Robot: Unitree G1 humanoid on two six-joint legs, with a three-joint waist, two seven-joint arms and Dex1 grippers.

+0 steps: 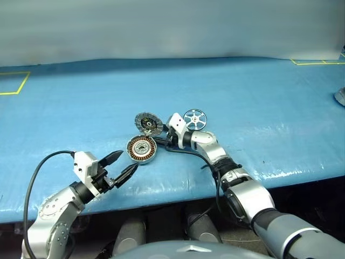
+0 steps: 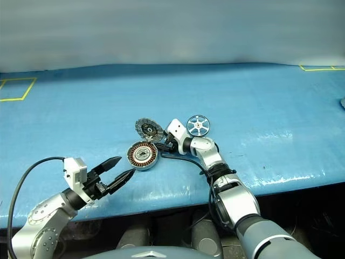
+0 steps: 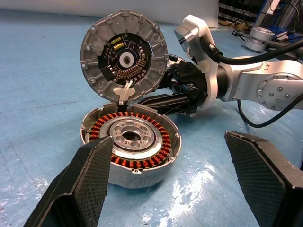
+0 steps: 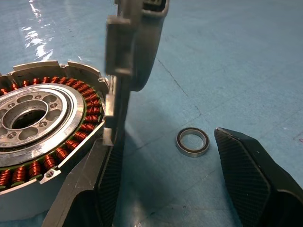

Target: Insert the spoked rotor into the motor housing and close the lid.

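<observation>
The motor housing lies on the blue table with its copper windings facing up. Its hinged lid stands open and upright behind it, inner face toward me. To the right on the table lies the spoked rotor, flat and untouched. My right gripper is open, low over the table just right of the hinge, one finger close beside the housing rim; nothing is between its fingers. My left gripper is open too, level, just short of the housing's near left side.
A small dark ring lies on the table ahead of the right gripper's fingers. The table's front edge runs beneath both arms. Yellow tape marks sit at the far corners, and a grey object sits at the right edge.
</observation>
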